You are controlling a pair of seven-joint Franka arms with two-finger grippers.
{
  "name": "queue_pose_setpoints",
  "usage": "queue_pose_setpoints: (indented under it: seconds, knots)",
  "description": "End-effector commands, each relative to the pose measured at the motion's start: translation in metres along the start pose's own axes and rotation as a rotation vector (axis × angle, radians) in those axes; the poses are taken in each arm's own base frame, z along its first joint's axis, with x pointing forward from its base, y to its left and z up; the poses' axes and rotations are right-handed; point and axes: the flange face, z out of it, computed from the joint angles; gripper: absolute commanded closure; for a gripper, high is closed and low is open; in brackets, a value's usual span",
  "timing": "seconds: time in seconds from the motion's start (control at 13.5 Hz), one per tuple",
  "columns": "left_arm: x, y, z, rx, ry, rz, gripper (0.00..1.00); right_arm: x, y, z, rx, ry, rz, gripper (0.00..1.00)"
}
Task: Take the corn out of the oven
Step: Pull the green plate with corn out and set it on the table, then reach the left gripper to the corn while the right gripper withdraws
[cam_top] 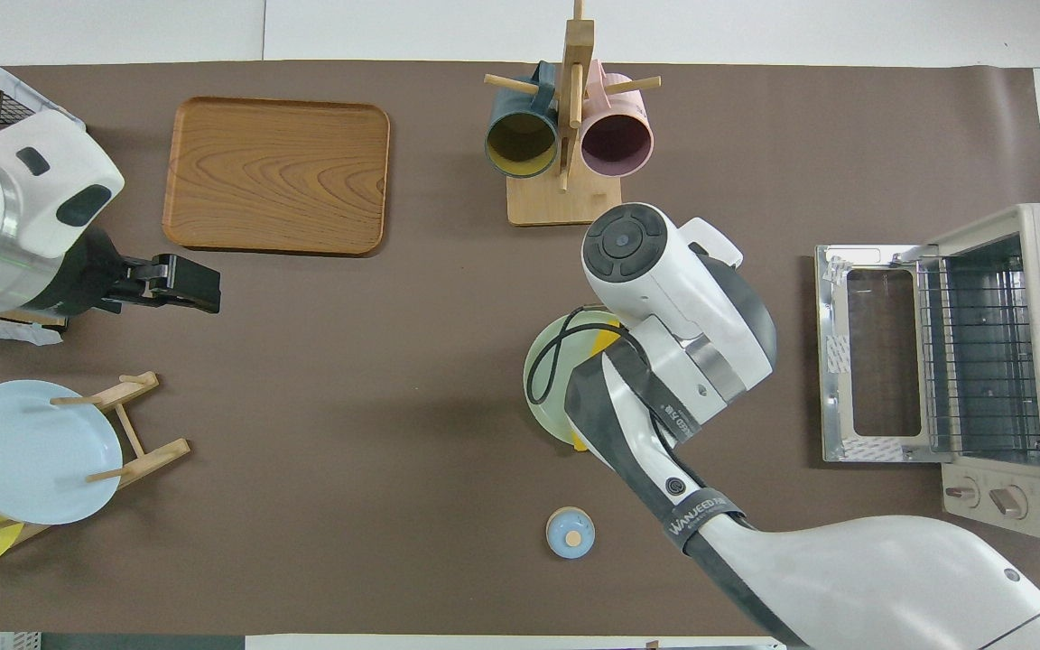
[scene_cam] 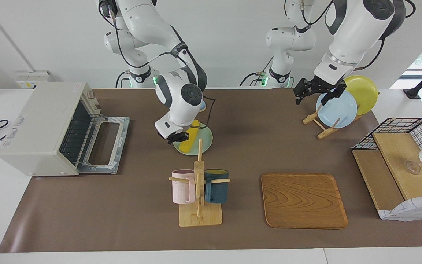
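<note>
Yellow corn [scene_cam: 190, 140] on green plate [scene_cam: 204, 143], oven [scene_cam: 46, 128] door open

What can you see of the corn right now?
The corn is a bright yellow, slim cob lying flat on the pale green plate, out of the oven, whose door hangs open. The plate sits mid-table, nearer to the robots than the mug rack. The right arm hides part of the cob in both views. The right gripper is shut and raised beside it, holding nothing. Only the plate visibly touches the corn.
</note>
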Motion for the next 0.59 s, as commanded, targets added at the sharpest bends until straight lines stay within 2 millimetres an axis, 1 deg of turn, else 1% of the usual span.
queue_pose_setpoints:
  seconds: [0.0, 0.15, 0.3, 0.37, 0.44, 0.52]
  knots:
    - [-0.001, 0.016, 0.013, -0.017, 0.004, 0.015, 0.0, 0.003, 0.052, 0.029, -0.029, -0.025, 0.046, 1.0]
    - [-0.003, 0.029, 0.019, -0.027, 0.005, 0.035, 0.0, 0.012, 0.083, 0.054, -0.017, -0.051, 0.058, 1.0]
    - [-0.003, 0.031, 0.021, -0.03, 0.003, 0.037, 0.0, 0.012, 0.111, 0.089, 0.017, -0.056, 0.061, 1.0]
    - [-0.004, 0.036, 0.023, -0.037, 0.001, 0.045, 0.0, 0.008, 0.113, 0.101, 0.03, -0.047, 0.061, 1.0]
    - [-0.007, 0.051, 0.031, -0.046, -0.003, 0.067, 0.0, 0.006, 0.114, 0.105, 0.026, -0.041, 0.056, 1.0]
    - [-0.011, 0.07, 0.042, -0.049, -0.003, 0.088, 0.0, 0.007, 0.12, 0.108, 0.024, -0.044, 0.063, 1.0]
